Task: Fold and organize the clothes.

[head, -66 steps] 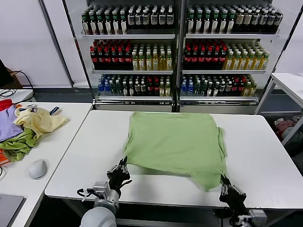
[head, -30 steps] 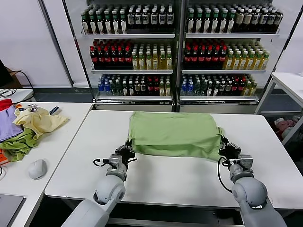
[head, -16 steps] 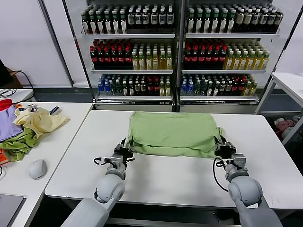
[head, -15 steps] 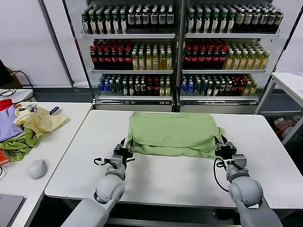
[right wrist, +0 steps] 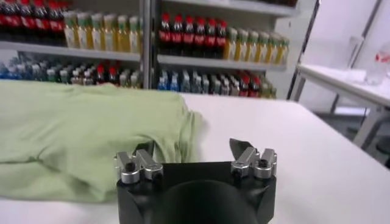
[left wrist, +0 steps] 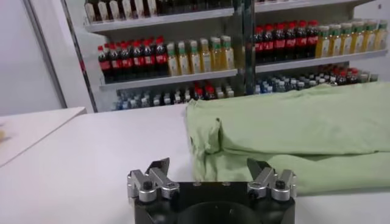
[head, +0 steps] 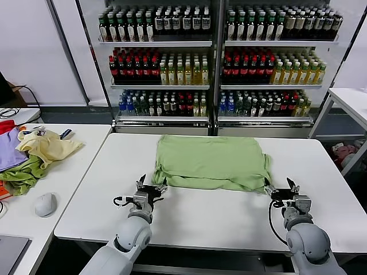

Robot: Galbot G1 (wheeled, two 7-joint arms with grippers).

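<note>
I see one polo shirt (head: 211, 162), thin soft sage-green fabric, folded into a wide flat rectangle with wrinkled double edges. It lies on the smooth white worktop (head: 218, 217), just ahead of both hands. My left hand (head: 147, 188) stands wide, holding nothing, its two fingers spread just before the shirt's near left corner. My right hand (head: 282, 189) is wide and holds nothing as well, just beside the near right corner where one short sleeve sticks out. Each hand has two black-tipped fingers (left wrist: 159, 166).
</note>
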